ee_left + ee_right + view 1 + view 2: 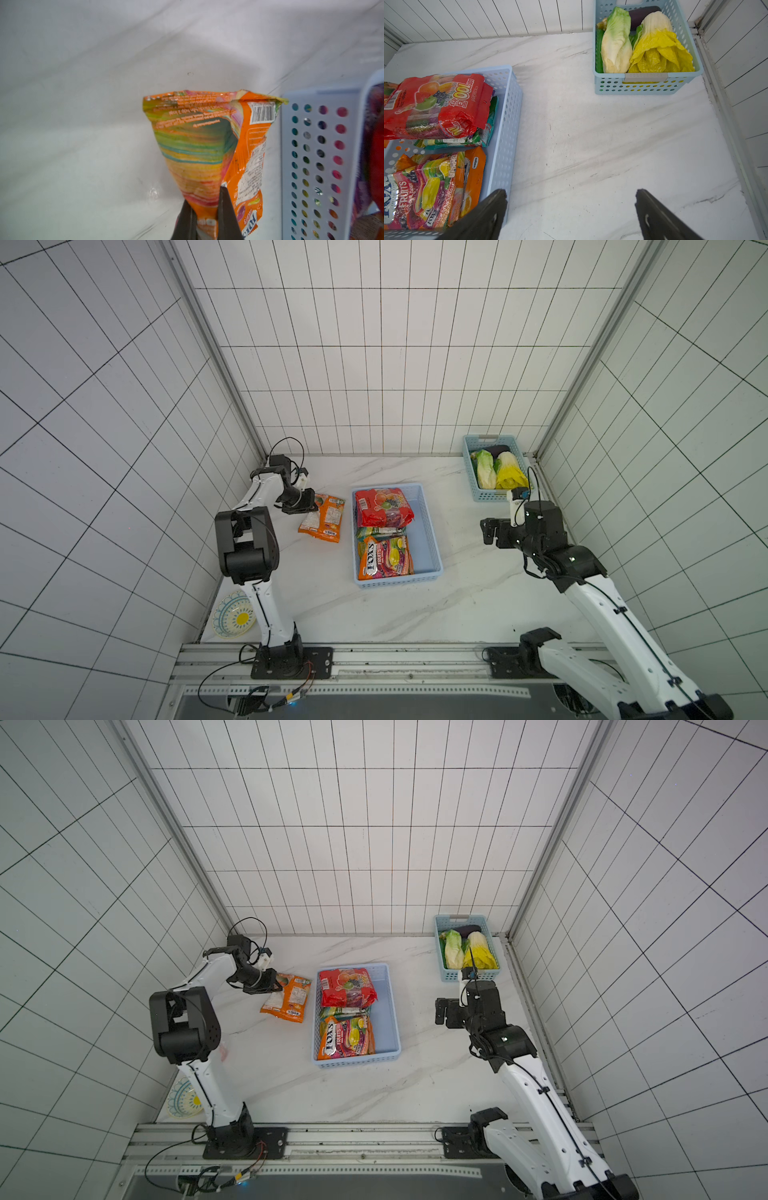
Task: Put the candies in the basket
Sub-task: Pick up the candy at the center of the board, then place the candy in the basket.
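An orange candy bag [325,519] [289,999] is being lifted off the marble table just left of the basket [429,526] [387,1011]. My left gripper [300,505] [204,198] is shut on one end of this bag [199,145], and the foil is bunched between the fingers. Inside the pale blue basket [506,116] lie a red bag [384,506] [436,104], a teal bag [380,532] and an orange and purple FOX'S bag [384,558] [429,187]. My right gripper [488,533] [571,195] hangs open and empty over bare table to the right of the basket.
A smaller, deeper blue basket [469,472] [648,87] with leafy vegetables stands at the back right corner. A patterned plate [233,614] lies at the front left beside the left arm's base. Tiled walls close in three sides.
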{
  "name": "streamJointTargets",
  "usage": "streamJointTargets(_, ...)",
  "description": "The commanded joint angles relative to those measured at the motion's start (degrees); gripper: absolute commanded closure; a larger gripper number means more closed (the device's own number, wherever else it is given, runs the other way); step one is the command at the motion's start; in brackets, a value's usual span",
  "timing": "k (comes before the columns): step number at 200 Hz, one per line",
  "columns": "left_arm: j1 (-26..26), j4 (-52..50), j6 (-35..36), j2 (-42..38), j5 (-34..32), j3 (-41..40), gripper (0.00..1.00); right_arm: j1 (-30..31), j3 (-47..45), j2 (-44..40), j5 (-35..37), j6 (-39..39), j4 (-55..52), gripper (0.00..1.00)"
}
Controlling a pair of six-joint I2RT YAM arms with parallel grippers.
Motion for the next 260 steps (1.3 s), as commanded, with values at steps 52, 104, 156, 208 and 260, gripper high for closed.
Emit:
streamJointTargets(52,-8.56,-6.83,22.38,-22.79,1.54,2.00,1.00,-0.44,3.51,-2.56,1.02,0.00,-4.25,0.01)
streamJointTargets(104,-22.97,-7.74,34.53,-32.88,-3.15,1.33,1.00,-0.38,2.78,-4.07,1.37,-0.05,-5.30,0.01)
streamJointTargets(156,-43.39,-11.24,37.95,-27.81,-14.55,-0.14,1.00,-0.43,1.88,-4.54,0.46,0.22,-5.77,0.01)
streamJointTargets(208,-50.98,-12.63,36.12,-18.61,-23.89,0.37,1.00,-0.39,1.79,-4.90,0.09,-0.34,-6.22,0.01)
streamJointTargets(260,-52.24,-7.25,30.21,-14.53,-25.72,-1.33,1.00,-0.40,0.92,-4.51,0.49,-0.80,-5.62,0.01)
